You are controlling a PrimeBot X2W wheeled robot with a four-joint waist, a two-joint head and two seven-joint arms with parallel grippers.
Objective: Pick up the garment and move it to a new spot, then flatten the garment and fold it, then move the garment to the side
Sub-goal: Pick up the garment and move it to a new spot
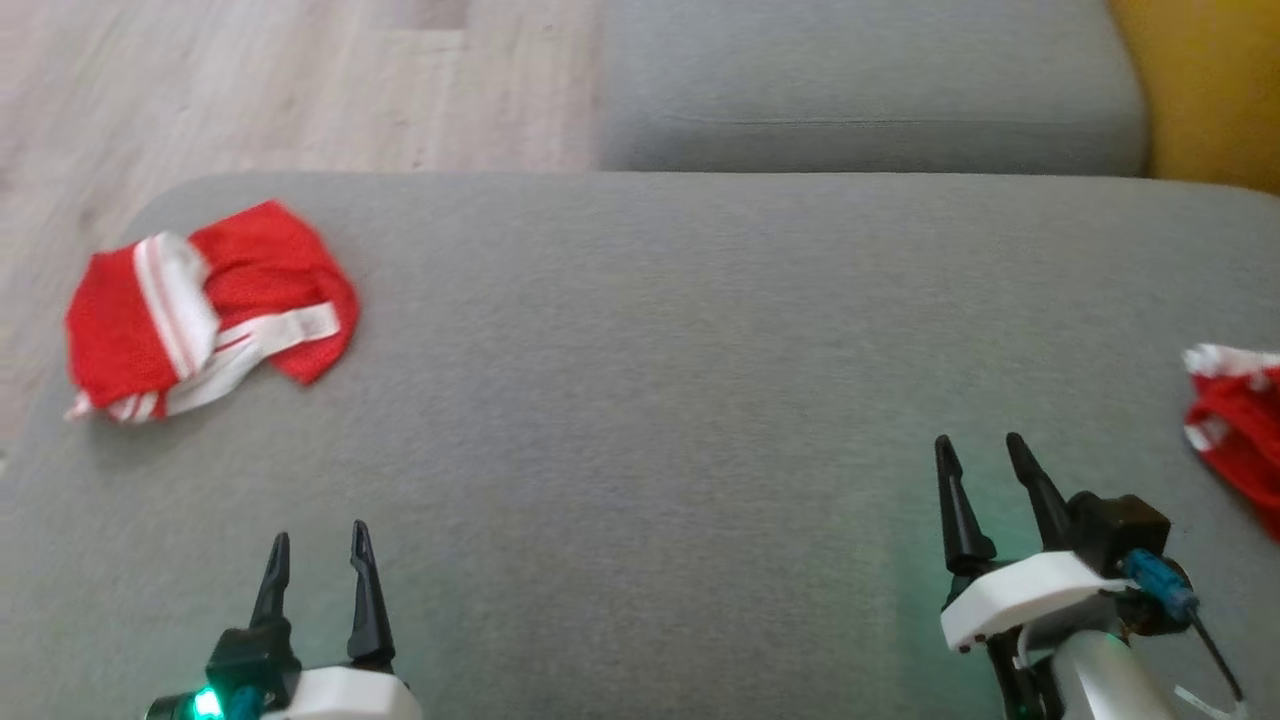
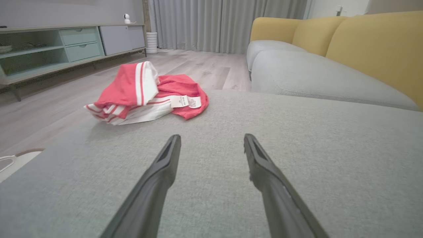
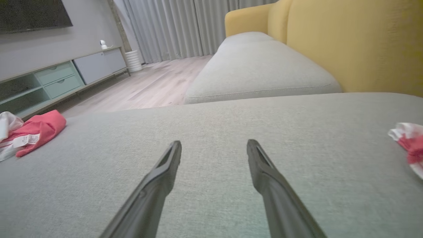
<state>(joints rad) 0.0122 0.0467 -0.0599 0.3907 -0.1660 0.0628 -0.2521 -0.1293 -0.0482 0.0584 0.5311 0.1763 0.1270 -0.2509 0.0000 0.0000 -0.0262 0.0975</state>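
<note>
A red garment with white stripes (image 1: 205, 310) lies crumpled near the far left corner of the grey cushion (image 1: 650, 400); the left wrist view has it (image 2: 148, 92) ahead and a little left, labels showing, and the right wrist view has its edge (image 3: 29, 134) at the far left. A second red and white garment (image 1: 1235, 425) lies at the cushion's right edge, also caught at the right of the right wrist view (image 3: 409, 143). My left gripper (image 1: 318, 550) stands open at the lower left, well short of the left garment. My right gripper (image 1: 980, 450) stands open at the lower right, nothing between its fingers.
A second grey seat cushion (image 1: 870, 90) lies beyond, with a yellow backrest (image 1: 1215, 90) at the right. Wooden floor (image 1: 250, 90) lies past the cushion's left and far edges. A low cabinet (image 2: 66, 46) and curtains (image 2: 228, 23) stand across the room.
</note>
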